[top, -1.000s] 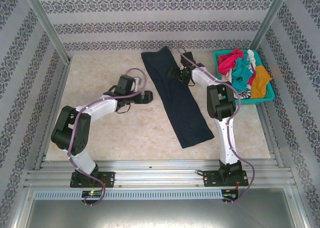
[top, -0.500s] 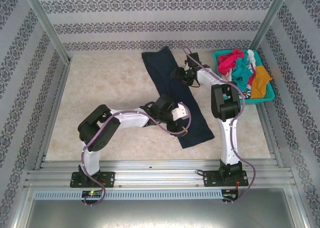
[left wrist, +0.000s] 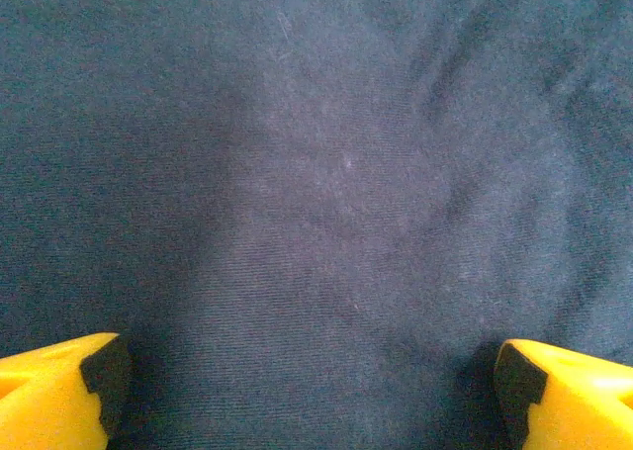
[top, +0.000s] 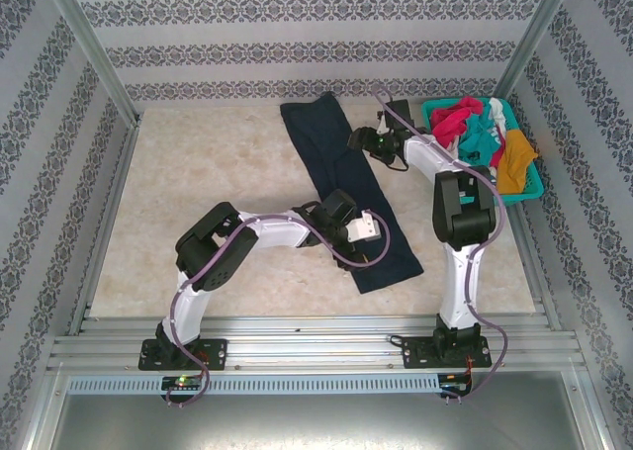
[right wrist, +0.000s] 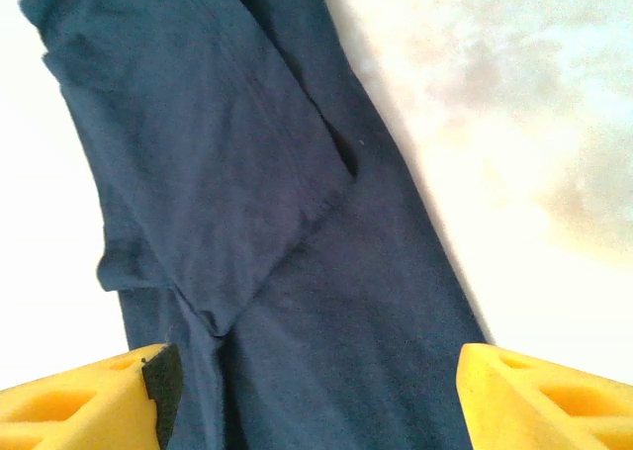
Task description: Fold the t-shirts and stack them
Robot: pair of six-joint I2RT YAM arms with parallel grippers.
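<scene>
right, left claw (left wrist: 309, 371) hangs low over the near end of the navy t-shirt (top: 331, 158), spread wide w/ nothing betw the fingers, cloth directly under. shirt lies on the desk (top: 208, 193) as a long narrow strip, long axis running diag from far-centre to near-right. right claw (right wrist: 312, 371) sits over the far part of the strip by its right edge, also spread & empty; a folded-in sleeve (right wrist: 198, 173) shows ahead of it. so each arm has one end: left = near, right = far. next fold prob goes along that axis, end to end, so each would pinch at its own end. other t-shirts (top: 475, 138) heaped in the teal basket (top: 534, 191) far right, apart from the strip.
</scene>
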